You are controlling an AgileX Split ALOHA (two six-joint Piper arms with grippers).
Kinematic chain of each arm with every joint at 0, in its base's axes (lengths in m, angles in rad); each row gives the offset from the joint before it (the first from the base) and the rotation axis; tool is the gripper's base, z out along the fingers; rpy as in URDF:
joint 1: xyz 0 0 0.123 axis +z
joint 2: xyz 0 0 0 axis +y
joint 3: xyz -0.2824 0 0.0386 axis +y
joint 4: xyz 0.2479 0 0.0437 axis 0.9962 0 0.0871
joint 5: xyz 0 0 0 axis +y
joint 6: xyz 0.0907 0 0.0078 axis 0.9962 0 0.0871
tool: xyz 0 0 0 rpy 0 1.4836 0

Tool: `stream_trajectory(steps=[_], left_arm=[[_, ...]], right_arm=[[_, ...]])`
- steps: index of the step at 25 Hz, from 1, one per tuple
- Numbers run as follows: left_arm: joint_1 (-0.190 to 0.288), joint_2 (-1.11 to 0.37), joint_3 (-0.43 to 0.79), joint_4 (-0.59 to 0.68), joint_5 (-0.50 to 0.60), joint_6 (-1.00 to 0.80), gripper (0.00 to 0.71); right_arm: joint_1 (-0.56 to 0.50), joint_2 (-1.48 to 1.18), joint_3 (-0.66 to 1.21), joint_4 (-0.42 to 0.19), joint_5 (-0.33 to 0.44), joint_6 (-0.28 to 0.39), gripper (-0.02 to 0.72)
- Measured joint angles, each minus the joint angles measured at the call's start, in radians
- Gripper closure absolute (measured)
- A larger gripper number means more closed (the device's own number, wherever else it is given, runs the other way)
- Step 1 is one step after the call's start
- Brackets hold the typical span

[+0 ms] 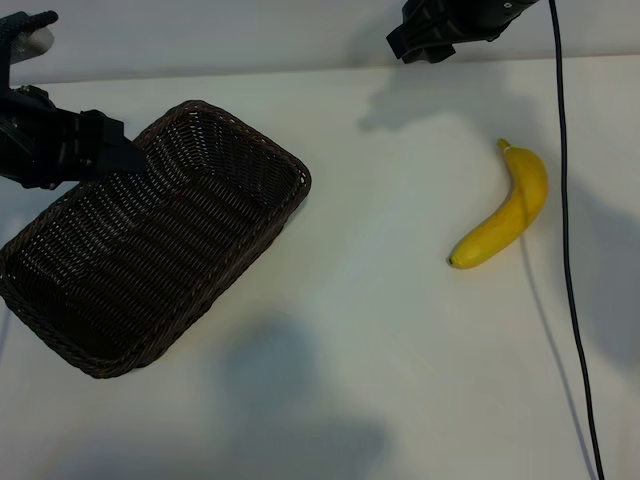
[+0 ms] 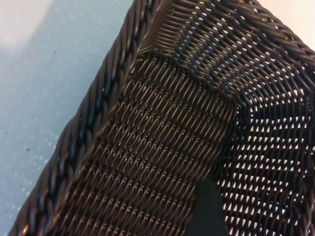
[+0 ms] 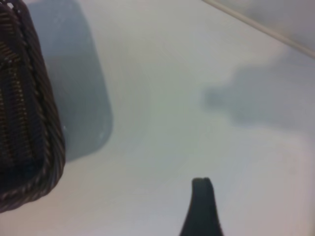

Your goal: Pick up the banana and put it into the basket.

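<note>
The yellow banana lies on the white table at the right, with its greenish stem pointing to the far side. At the left stands the dark brown wicker basket, with nothing in it. My left gripper hangs over the basket's far left rim, open. One of its fingers shows above the woven inner wall. My right gripper is at the far edge of the table, open and well short of the banana. Its one visible finger is above bare table, and the basket's corner is off to the side.
A black cable hangs down the right side, just beyond the banana, and its thin shadow crosses the fruit. Bare white table lies between the basket and the banana.
</note>
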Motion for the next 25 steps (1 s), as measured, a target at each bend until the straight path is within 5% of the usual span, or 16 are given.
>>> stream_trajectory(steps=[25], left_arm=[[0.0,0.0,0.0,0.0,0.0,-0.003,0.153]], right_arm=[[0.0,0.0,0.0,0.0,0.013,0.0,0.135]])
